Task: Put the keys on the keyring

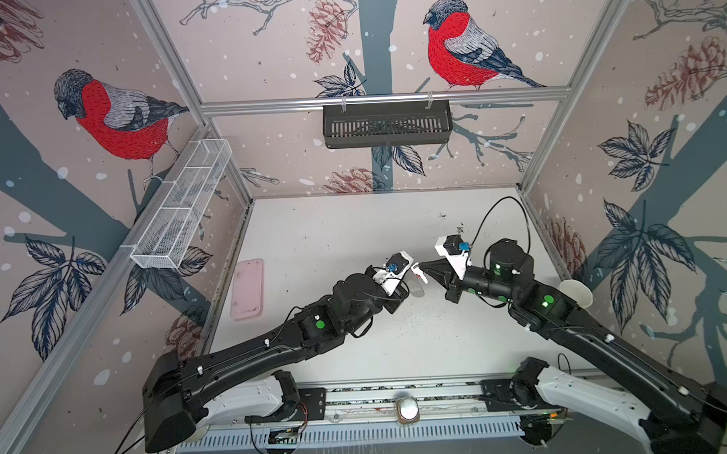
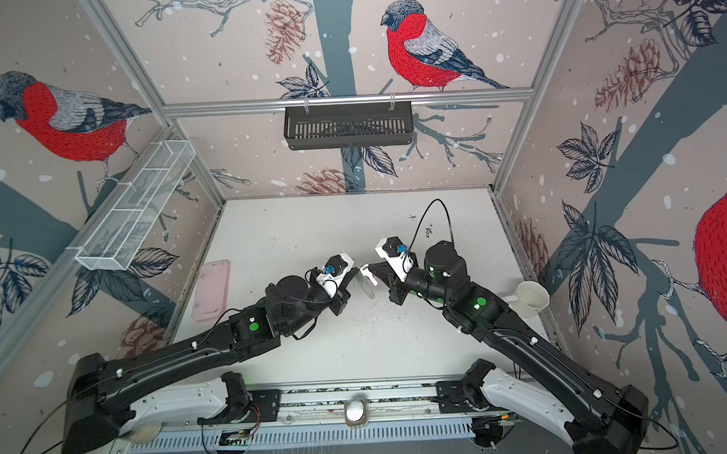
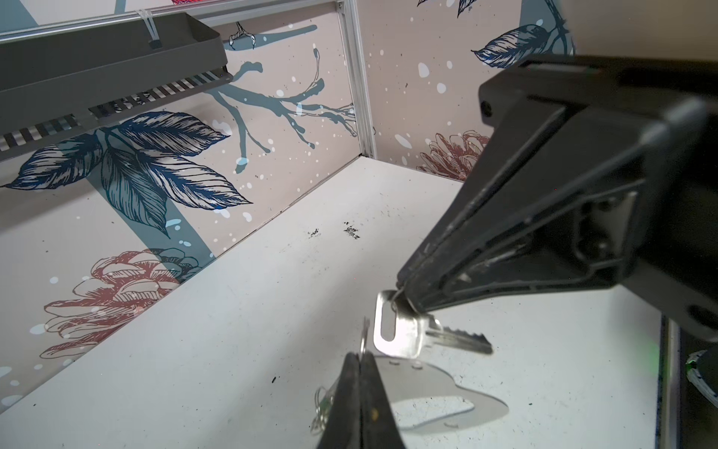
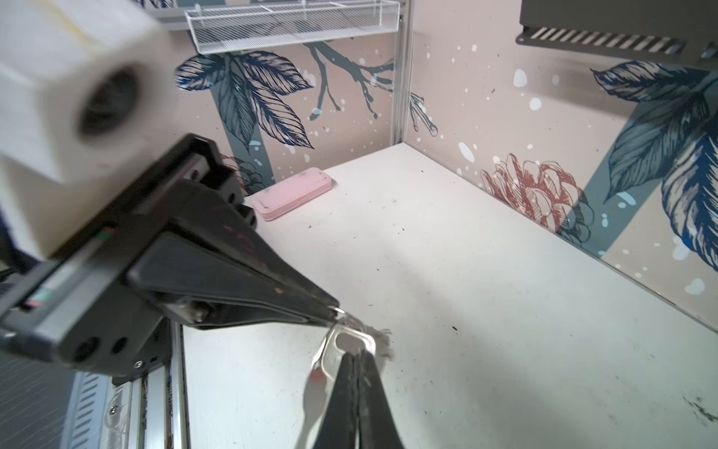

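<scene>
My left gripper (image 3: 359,355) is shut on a thin metal ring (image 3: 364,334) of the keyring. The keyring's grey plate (image 3: 435,383), with its oval cutout, hangs just beyond the left gripper, above the table. Wire rings with a green bit (image 3: 325,408) dangle beside the fingers. My right gripper (image 4: 355,355) is shut on the slotted head of a silver key (image 3: 404,334), and the key's blade points back toward the right arm. The key's head sits right beside the ring; I cannot tell whether they are threaded. In both top views the two grippers (image 1: 411,276) (image 1: 424,266) meet mid-table around the key (image 2: 367,273).
A pink case (image 1: 247,288) lies by the left wall, and it also shows in the right wrist view (image 4: 291,192). A white cup (image 2: 530,299) stands at the right wall behind the right arm. A black basket (image 1: 387,123) hangs on the back wall and a white wire basket (image 1: 182,205) on the left wall.
</scene>
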Available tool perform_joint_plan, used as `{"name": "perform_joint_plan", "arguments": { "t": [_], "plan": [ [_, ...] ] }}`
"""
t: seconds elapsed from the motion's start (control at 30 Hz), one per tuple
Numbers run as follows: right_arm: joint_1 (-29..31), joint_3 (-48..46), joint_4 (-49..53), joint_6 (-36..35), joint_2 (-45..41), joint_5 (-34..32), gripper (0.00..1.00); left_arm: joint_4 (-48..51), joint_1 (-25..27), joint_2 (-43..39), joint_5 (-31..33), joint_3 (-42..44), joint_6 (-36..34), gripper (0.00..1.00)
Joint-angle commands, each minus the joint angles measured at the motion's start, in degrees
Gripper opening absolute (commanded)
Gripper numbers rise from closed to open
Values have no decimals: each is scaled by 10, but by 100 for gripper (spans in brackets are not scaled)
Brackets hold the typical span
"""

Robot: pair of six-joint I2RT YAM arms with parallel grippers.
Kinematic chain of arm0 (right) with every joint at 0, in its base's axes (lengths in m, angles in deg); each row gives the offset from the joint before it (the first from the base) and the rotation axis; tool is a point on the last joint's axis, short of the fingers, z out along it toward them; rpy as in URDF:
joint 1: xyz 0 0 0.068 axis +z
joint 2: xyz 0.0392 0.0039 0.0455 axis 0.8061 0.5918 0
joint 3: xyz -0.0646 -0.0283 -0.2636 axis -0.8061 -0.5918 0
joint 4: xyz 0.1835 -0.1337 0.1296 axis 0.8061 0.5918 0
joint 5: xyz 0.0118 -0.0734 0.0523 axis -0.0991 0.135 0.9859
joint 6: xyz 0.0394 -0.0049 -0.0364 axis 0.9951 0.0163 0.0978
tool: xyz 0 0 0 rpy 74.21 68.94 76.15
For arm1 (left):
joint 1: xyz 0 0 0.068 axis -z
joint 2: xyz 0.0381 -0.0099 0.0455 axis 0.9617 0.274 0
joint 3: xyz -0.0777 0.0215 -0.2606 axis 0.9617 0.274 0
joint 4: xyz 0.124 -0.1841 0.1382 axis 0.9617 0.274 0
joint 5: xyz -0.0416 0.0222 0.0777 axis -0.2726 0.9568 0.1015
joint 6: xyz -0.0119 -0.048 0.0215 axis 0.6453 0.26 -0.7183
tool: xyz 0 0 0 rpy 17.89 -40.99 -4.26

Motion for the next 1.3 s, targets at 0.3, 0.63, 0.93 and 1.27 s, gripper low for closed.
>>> {"name": "perform_joint_plan", "arguments": {
  "t": [0.3,0.63,0.93,1.27],
  "plan": [
    [1,4,-9,-8,-11,24,0,-17,1,-7,4,-4,-2,0],
    [4,24,23,-17,24,-24,0,-10,3,-3,2,-8,-4,0],
    [6,31,29,-18,39,-45,0,-11,4,1,1,-12,-9,0],
    [20,32,34,-27,40,-28,0,-10,5,10,3,-18,-6,0]
  ]
}}
